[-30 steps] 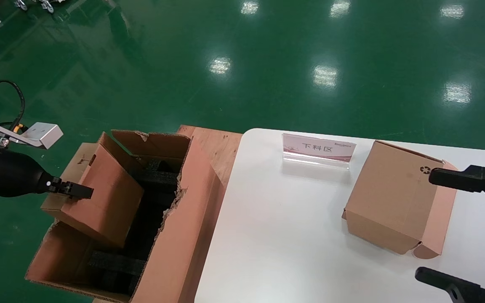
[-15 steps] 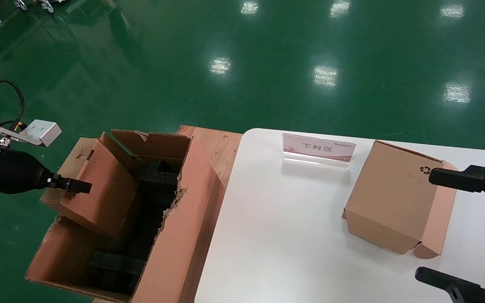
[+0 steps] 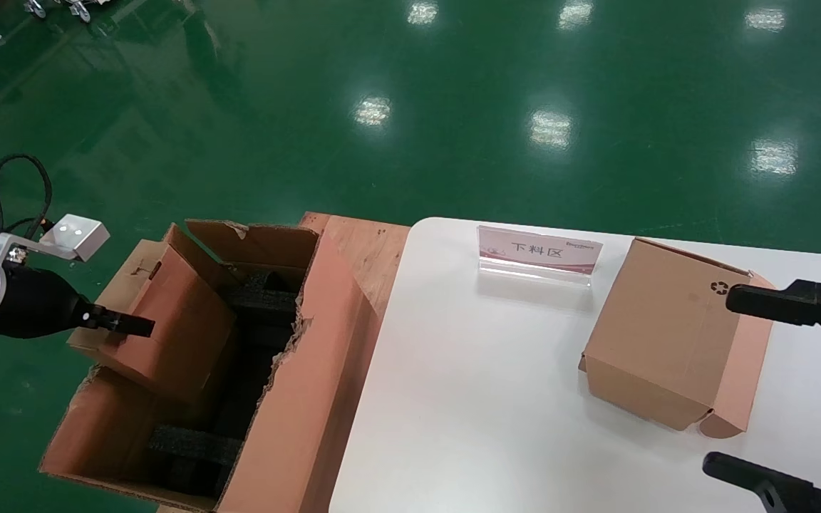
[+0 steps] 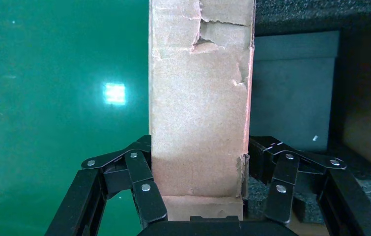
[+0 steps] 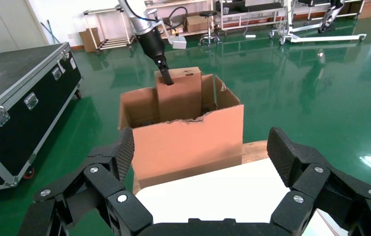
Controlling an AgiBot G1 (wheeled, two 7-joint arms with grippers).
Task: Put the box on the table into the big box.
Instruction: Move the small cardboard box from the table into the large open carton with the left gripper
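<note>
My left gripper [image 3: 132, 325] is clamped on the box [image 3: 168, 320], one finger [image 4: 141, 184] on each side of its narrow brown face [image 4: 200, 105] in the left wrist view. I hold the box tilted, partly down inside the big box [image 3: 296, 399] at its far left end, with the upper part above the ragged rim. The box's tab slots [image 3: 150, 269] face up and away from me. Below it, black foam blocks [image 3: 193, 445] line the inside of the big box (one more dark block shows just behind the held carton in the left wrist view). The big box stands on a wooden board, just beside the left edge of the white surface [image 3: 467, 399].

My right gripper [image 5: 200, 157] is spread wide, holding nothing, over the right side of the surface. Its upper finger [image 3: 767, 301] lies at the carton with the recycling mark [image 3: 667, 335], which sits on the surface. A small sign stand [image 3: 539, 253] stands near the far edge.
</note>
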